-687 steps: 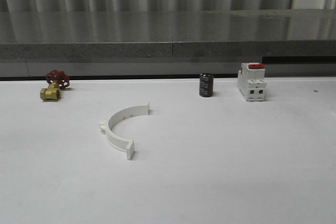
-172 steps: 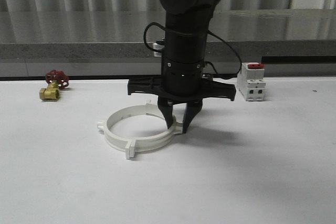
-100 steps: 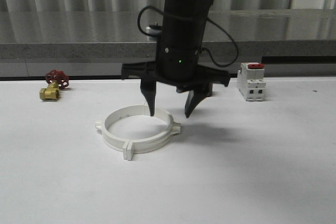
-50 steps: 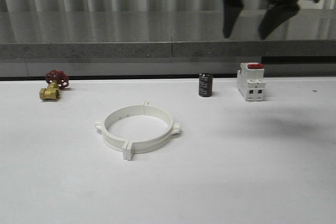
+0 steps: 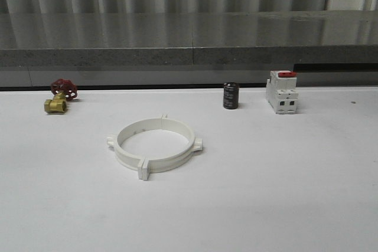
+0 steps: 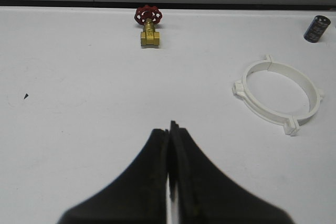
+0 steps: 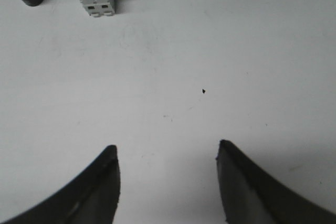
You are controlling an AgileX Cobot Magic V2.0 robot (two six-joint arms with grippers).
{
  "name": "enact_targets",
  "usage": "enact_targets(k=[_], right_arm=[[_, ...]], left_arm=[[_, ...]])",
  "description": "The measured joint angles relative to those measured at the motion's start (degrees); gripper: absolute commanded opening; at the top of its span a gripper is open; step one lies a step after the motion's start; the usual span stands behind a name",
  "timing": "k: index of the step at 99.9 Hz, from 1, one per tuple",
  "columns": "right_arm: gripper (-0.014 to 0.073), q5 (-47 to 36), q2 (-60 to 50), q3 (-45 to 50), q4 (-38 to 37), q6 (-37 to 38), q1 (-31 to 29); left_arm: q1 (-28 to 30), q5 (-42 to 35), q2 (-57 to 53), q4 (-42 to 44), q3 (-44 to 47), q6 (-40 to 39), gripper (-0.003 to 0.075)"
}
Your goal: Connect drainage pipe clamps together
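Note:
The two white drainage pipe clamps [image 5: 155,150] lie joined as one flat ring on the white table, left of centre, with small flange tabs at the seams. The ring [image 6: 277,96] also appears in the left wrist view. My left gripper [image 6: 169,129] is shut with nothing between its fingers, hovering over bare table well away from the ring. My right gripper [image 7: 168,153] is open and empty above bare table, near the switch.
A brass valve with a red handwheel [image 5: 59,95] sits at the far left. A black capacitor [image 5: 230,95] and a white red-topped switch [image 5: 282,91] stand at the back right. A grey ledge [image 5: 189,54] runs behind the table.
The right arm that stood open above the capacitor and switch has lifted up and away to the right, out of the front view. The joined ring stays where it was left.

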Motion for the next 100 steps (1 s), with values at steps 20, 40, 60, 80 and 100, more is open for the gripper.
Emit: enact_targets(k=[20,40,60,80,100], right_arm=[[0.0074,0.7,-13.2,8.2,0.0,0.0,0.0],[-0.0066,1.3,-21.6,12.2,0.0,0.0,0.0],[-0.0067,2.0,-23.3,12.9,0.0,-0.1,0.0],[-0.0067,2.1,-23.3,13.0,0.0,-0.1,0.0],[-0.0067,2.1,-23.3,13.0,0.0,-0.1,0.0]], left_arm=[[0.0,0.0,0.0,0.0,0.0,0.0,-0.0021],[0.0,0.0,0.0,0.0,0.0,0.0,-0.0021],[0.0,0.0,0.0,0.0,0.0,0.0,-0.0021],[0.0,0.0,0.0,0.0,0.0,0.0,-0.0021],[0.0,0.0,0.0,0.0,0.0,0.0,-0.0021]])
